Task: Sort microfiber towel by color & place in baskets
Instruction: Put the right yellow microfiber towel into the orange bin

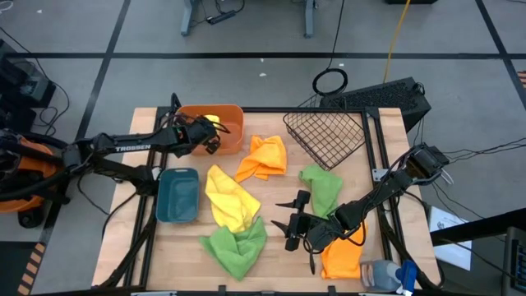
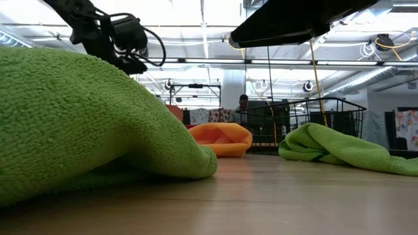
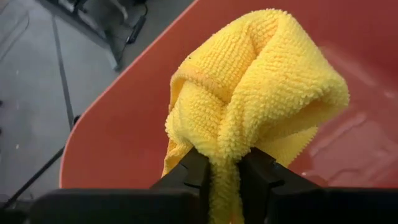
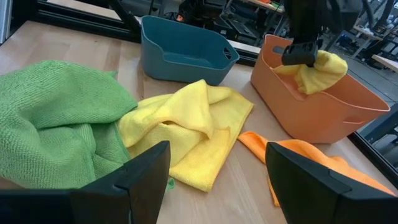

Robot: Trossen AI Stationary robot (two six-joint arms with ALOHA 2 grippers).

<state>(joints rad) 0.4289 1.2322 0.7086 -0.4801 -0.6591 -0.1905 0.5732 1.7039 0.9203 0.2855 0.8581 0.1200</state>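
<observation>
The left gripper point(image 3: 225, 171) hangs inside the orange tub point(image 1: 232, 131), its jaws pinching a bunched yellow towel point(image 3: 261, 93) above the tub floor. The right gripper point(image 1: 288, 224) waits over the bench point(image 1: 370, 177) with jaws spread, between 2 green towels point(image 1: 237, 242). A second yellow towel point(image 1: 228, 197) lies beside the teal tub point(image 1: 177, 196); 1 orange towel point(image 1: 263, 156) lies between the orange tub and the wire basket point(image 1: 325, 136).
</observation>
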